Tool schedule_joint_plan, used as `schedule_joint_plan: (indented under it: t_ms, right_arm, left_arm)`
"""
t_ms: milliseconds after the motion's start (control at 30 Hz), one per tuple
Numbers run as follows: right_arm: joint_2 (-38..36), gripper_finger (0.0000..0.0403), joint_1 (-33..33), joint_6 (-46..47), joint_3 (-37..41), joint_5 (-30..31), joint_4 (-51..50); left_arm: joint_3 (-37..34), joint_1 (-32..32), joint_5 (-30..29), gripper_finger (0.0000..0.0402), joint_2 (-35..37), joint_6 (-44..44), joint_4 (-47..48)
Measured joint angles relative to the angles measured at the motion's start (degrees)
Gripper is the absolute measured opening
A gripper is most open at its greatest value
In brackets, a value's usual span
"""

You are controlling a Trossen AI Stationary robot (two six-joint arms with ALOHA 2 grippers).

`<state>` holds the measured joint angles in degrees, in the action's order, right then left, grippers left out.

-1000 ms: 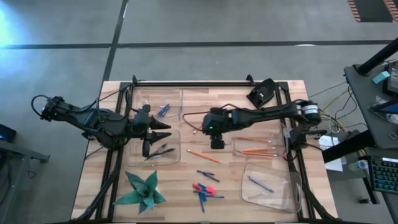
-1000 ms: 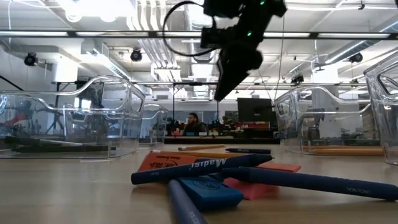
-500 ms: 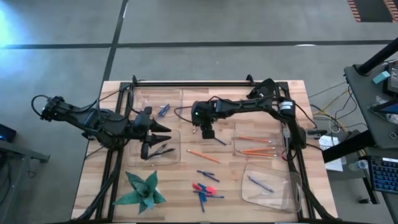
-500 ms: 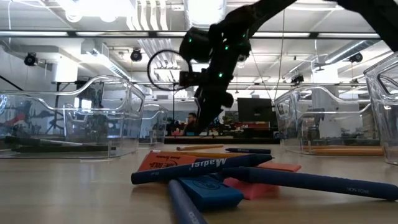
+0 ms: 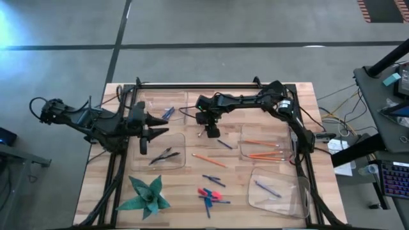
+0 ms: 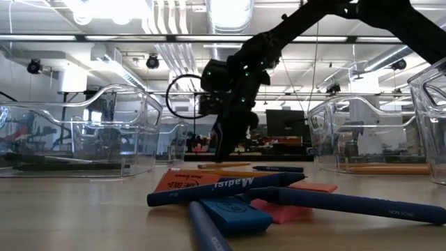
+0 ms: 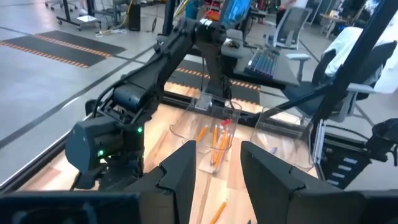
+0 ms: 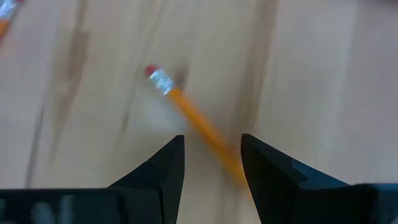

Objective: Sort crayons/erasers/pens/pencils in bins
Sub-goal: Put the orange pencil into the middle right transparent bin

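An orange pencil [image 8: 186, 115] with a pink eraser end lies flat on the wood in the table's middle, toward the far side. My right gripper [image 5: 211, 133] hangs over it, pointing steeply down and open; in the right wrist view its fingers [image 8: 166, 168] stand on either side of the pencil's shaft, above it. My left gripper [image 5: 156, 132] hovers open and holding nothing over the far edge of the bin [image 5: 167, 153] with black pens. Pink and blue erasers [image 5: 208, 193] lie among blue sticks near the front.
A far-left bin [image 5: 163, 105] holds blue sticks, a right bin [image 5: 265, 148] orange pencils, a near-right bin [image 5: 278, 188] one blue pen. Another loose pencil [image 5: 208, 160] and blue pens [image 5: 223, 145] lie mid-table. A green folded-paper plant [image 5: 147, 195] sits front left.
My right gripper has swung from the table's middle toward the left and far edges and has come down close to the table over the loose pencil, tipping steeper. My left gripper has drawn back a little toward the table's left edge.
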<state>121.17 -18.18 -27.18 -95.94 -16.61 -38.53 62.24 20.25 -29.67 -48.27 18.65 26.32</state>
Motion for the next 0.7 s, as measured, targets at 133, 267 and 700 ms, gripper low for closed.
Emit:
schedule_joint_plan:
  t_ms: [133,267,700]
  right_arm:
    - [1.1,0.0147,-0.4,0.0,0.1,-1.0,-0.2]
    - [2.1,0.0135,-0.5,1.0,0.0,1.6,0.1]
    - [2.4,0.0017,-0.6,9.4,0.1,3.3,-1.1]
  left_arm:
    - [0.0,0.0,-0.1,0.0114,1.1,0.0,0.0]
    - [0.0,0.0,-0.5,0.0114,1.5,-0.1,0.1]
    - [-0.3,0.0,-0.5,0.0114,0.6,-1.5,0.4]
